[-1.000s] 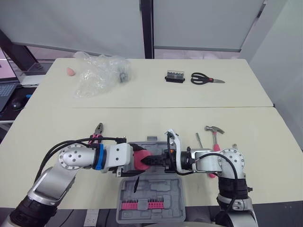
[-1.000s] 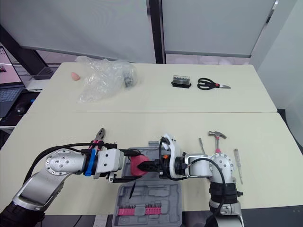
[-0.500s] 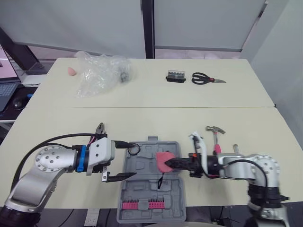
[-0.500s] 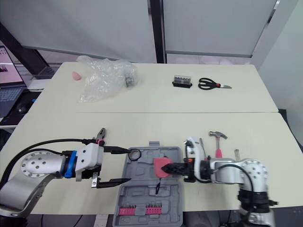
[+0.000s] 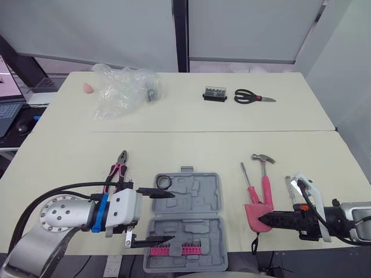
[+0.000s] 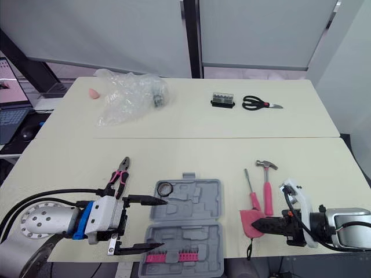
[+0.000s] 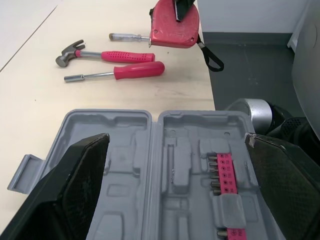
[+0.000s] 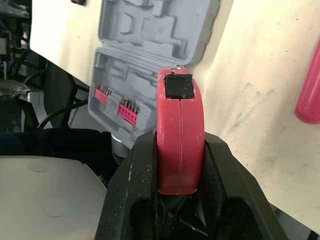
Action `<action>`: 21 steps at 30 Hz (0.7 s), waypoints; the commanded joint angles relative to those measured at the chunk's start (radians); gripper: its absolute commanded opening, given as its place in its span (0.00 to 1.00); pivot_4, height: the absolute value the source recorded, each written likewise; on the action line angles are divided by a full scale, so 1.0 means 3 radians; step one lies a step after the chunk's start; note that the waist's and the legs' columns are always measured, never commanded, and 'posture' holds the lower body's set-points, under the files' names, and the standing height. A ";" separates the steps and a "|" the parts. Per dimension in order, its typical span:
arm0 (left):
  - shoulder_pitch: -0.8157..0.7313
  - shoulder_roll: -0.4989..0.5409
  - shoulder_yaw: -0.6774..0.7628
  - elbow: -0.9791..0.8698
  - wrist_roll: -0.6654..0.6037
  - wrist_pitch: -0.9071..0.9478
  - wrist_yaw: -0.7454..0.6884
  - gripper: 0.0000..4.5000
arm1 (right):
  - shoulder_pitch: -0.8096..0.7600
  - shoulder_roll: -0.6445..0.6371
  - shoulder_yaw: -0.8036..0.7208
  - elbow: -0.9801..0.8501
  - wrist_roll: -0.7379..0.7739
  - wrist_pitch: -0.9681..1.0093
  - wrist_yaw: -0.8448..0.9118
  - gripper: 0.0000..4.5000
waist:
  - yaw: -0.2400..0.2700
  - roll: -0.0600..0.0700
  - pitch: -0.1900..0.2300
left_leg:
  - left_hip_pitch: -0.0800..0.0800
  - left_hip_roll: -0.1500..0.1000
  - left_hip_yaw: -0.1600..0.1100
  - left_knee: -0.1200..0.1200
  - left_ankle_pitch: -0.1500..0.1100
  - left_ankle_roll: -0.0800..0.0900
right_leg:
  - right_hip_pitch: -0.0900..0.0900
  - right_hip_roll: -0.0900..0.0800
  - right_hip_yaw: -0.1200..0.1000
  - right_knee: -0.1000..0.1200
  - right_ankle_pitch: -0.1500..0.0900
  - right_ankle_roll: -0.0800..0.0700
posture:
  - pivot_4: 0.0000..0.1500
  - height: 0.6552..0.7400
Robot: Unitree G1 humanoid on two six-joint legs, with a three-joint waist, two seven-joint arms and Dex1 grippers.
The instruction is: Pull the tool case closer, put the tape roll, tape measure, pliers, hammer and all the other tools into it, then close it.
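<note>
Clamps the red tape measure [image 8: 180, 135] in the right hand [image 5: 268, 220] at the cream desk's [image 5: 174, 150] near right edge. Holds the left hand [image 5: 168, 216] agape at the open tool case [image 5: 191, 197]. Grey panels [image 5: 249, 29] beyond.

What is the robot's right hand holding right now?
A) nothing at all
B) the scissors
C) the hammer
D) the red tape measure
D. The right gripper is shut on the red tape measure, with a black finger on each side of it. The hammer lies on the table beside it, and the scissors are at the far end of the table.
</note>
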 commanded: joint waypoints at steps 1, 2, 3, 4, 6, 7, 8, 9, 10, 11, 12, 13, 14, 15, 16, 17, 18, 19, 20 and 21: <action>0.0127 -0.0039 -0.0046 -0.0116 0.0095 -0.0177 0.0012 1.00 | -0.0097 0.0103 0.0286 0.0027 -0.0145 -0.0095 -0.0120 0.17 | 0.0008 0.0000 0.0000 | -0.0002 0.0000 0.0000 0.0000 0.0000 0.0000 | -0.0002 0.0000 0.0000 -0.0001 0.0000 0.0000 | 1.00 1.00; 0.0164 -0.0052 -0.0060 -0.0132 0.0116 -0.0200 0.0030 1.00 | -0.0110 0.0162 0.0379 0.0041 -0.0218 -0.0109 -0.0173 0.17 | 0.0017 0.0000 0.0000 | -0.0005 -0.0001 0.0000 0.0000 0.0000 0.0000 | -0.0004 -0.0001 0.0000 -0.0001 0.0000 0.0000 | 1.00 1.00; 0.0200 -0.0063 -0.0070 -0.0150 0.0135 -0.0220 0.0045 1.00 | -0.0117 0.0225 0.0458 0.0049 -0.0297 -0.0127 -0.0215 0.17 | 0.0026 0.0000 0.0000 | -0.0005 -0.0001 0.0000 0.0001 0.0000 0.0000 | -0.0004 -0.0001 0.0000 -0.0001 0.0000 0.0000 | 1.00 1.00; 0.0225 -0.0070 -0.0075 -0.0165 0.0147 -0.0233 0.0056 1.00 | -0.0120 0.0267 0.0507 0.0053 -0.0349 -0.0141 -0.0242 0.17 | 0.0033 0.0000 0.0000 | -0.0005 0.0000 -0.0001 0.0001 0.0000 0.0000 | -0.0004 -0.0001 -0.0001 -0.0001 0.0000 0.0000 | 1.00 1.00; 0.0274 -0.0097 -0.0081 -0.0177 0.0169 -0.0269 0.0094 1.00 | -0.0114 0.0401 0.0603 0.0087 -0.0457 -0.0192 -0.0336 0.17 | 0.0049 0.0000 0.0000 | -0.0005 -0.0001 0.0000 0.0002 0.0000 0.0000 | -0.0004 -0.0001 0.0000 0.0000 0.0000 0.0000 | 1.00 1.00; 0.0292 -0.0110 -0.0083 -0.0177 0.0176 -0.0286 0.0116 1.00 | -0.0104 0.0464 0.0642 0.0104 -0.0491 -0.0219 -0.0393 0.17 | 0.0052 0.0000 0.0000 | -0.0005 -0.0001 0.0000 0.0002 0.0000 0.0000 | -0.0004 -0.0001 0.0000 0.0000 0.0000 0.0000 | 1.00 1.00; 0.0307 -0.0121 -0.0082 -0.0179 0.0181 -0.0298 0.0134 1.00 | -0.0095 0.0509 0.0667 0.0109 -0.0521 -0.0232 -0.0422 0.17 | 0.0053 0.0000 0.0000 | -0.0005 -0.0001 0.0000 0.0003 0.0000 0.0000 | -0.0004 -0.0002 0.0000 0.0000 0.0000 0.0000 | 1.00 1.00; 0.0316 -0.0133 -0.0080 -0.0179 0.0179 -0.0304 0.0148 1.00 | -0.0080 0.0555 0.0691 0.0115 -0.0534 -0.0248 -0.0456 0.17 | 0.0054 0.0000 0.0000 | -0.0005 -0.0001 0.0000 0.0003 0.0000 0.0000 | -0.0003 -0.0002 0.0000 0.0001 0.0000 0.0000 | 1.00 1.00; 0.0321 -0.0145 -0.0081 -0.0177 0.0168 -0.0308 0.0159 1.00 | -0.0066 0.0620 0.0708 0.0122 -0.0575 -0.0275 -0.0495 0.17 | 0.0055 0.0000 0.0000 | -0.0005 -0.0001 -0.0001 0.0003 0.0000 0.0000 | -0.0003 -0.0002 0.0000 0.0000 0.0000 0.0000 | 1.00 1.00; 0.0327 -0.0153 -0.0080 -0.0179 0.0156 -0.0310 0.0165 1.00 | -0.0054 0.0673 0.0713 0.0124 -0.0607 -0.0296 -0.0519 0.17 | 0.0055 0.0000 0.0000 | -0.0005 -0.0001 -0.0001 0.0003 0.0000 0.0000 | -0.0003 -0.0002 0.0000 0.0001 0.0000 0.0000 | 1.00 1.00; 0.0330 -0.0163 -0.0078 -0.0181 0.0140 -0.0309 0.0168 1.00 | -0.0045 0.0724 0.0722 0.0136 -0.0632 -0.0313 -0.0547 0.17 | 0.0054 0.0000 0.0000 | -0.0005 -0.0001 -0.0001 0.0003 0.0000 0.0000 | -0.0003 -0.0002 -0.0001 0.0001 0.0000 0.0000 | 1.00 1.00; 0.0329 -0.0171 -0.0081 -0.0179 0.0130 -0.0319 0.0160 1.00 | -0.0035 0.0768 0.0728 0.0149 -0.0668 -0.0318 -0.0566 0.17 | 0.0054 0.0000 0.0000 | -0.0005 -0.0001 -0.0001 0.0003 0.0000 0.0000 | -0.0003 -0.0001 -0.0001 0.0000 0.0000 0.0000 | 1.00 1.00; 0.0324 -0.0176 -0.0079 -0.0172 0.0120 -0.0326 0.0147 1.00 | -0.0031 0.0801 0.0741 0.0157 -0.0708 -0.0313 -0.0571 0.17 | 0.0055 0.0001 0.0000 | -0.0005 -0.0001 -0.0001 0.0003 0.0000 0.0000 | -0.0003 -0.0001 -0.0001 0.0001 0.0000 0.0000 | 1.00 1.00; 0.0317 -0.0178 -0.0084 -0.0162 0.0111 -0.0342 0.0127 1.00 | -0.0020 0.0830 0.0753 0.0164 -0.0740 -0.0304 -0.0579 0.17 | 0.0055 0.0001 0.0000 | -0.0005 -0.0001 -0.0001 0.0003 0.0000 0.0000 | -0.0003 -0.0001 -0.0001 0.0001 0.0000 0.0000 | 1.00 1.00; 0.0310 -0.0178 -0.0087 -0.0151 0.0107 -0.0356 0.0111 1.00 | -0.0014 0.0853 0.0760 0.0165 -0.0767 -0.0294 -0.0583 0.17 | 0.0055 0.0001 0.0000 | -0.0005 -0.0001 -0.0001 0.0003 0.0000 0.0000 | -0.0003 -0.0001 -0.0001 0.0001 0.0000 0.0000 | 1.00 1.00; 0.0304 -0.0173 -0.0091 -0.0135 0.0110 -0.0372 0.0096 1.00 | -0.0008 0.0872 0.0766 0.0166 -0.0780 -0.0287 -0.0590 0.17 | 0.0054 0.0001 0.0000 | -0.0005 -0.0001 -0.0001 0.0003 0.0000 0.0000 | -0.0003 -0.0001 0.0000 0.0001 0.0000 0.0000 | 1.00 1.00; 0.0292 -0.0169 -0.0096 -0.0112 0.0120 -0.0393 0.0081 1.00 | -0.0001 0.0895 0.0773 0.0174 -0.0796 -0.0283 -0.0604 0.17 | 0.0053 0.0000 -0.0001 | -0.0004 -0.0001 -0.0001 0.0003 0.0000 0.0000 | -0.0003 -0.0001 -0.0001 0.0001 0.0000 0.0000 | 1.00 1.00; 0.0277 -0.0167 -0.0101 -0.0087 0.0131 -0.0411 0.0071 1.00 | 0.0000 0.0915 0.0781 0.0181 -0.0812 -0.0280 -0.0611 0.17 | 0.0052 -0.0001 -0.0001 | -0.0004 -0.0001 -0.0002 0.0003 0.0000 0.0000 | -0.0003 0.0000 -0.0001 0.0001 0.0000 0.0000 | 1.00 1.00; 0.0257 -0.0168 -0.0108 -0.0061 0.0140 -0.0424 0.0066 1.00 | 0.0001 0.0936 0.0788 0.0194 -0.0811 -0.0277 -0.0621 0.17 | 0.0052 -0.0001 -0.0002 | -0.0004 0.0000 -0.0002 0.0003 0.0000 0.0000 | -0.0003 0.0000 -0.0001 0.0001 0.0000 0.0000 | 1.00 1.00; 0.0237 -0.0170 -0.0117 -0.0036 0.0150 -0.0437 0.0065 1.00 | 0.0003 0.0955 0.0793 0.0209 -0.0812 -0.0273 -0.0635 0.17 | 0.0052 -0.0001 -0.0002 | -0.0003 0.0000 -0.0002 0.0003 0.0000 0.0000 | -0.0002 0.0000 -0.0001 0.0001 0.0000 0.0000 | 1.00 1.00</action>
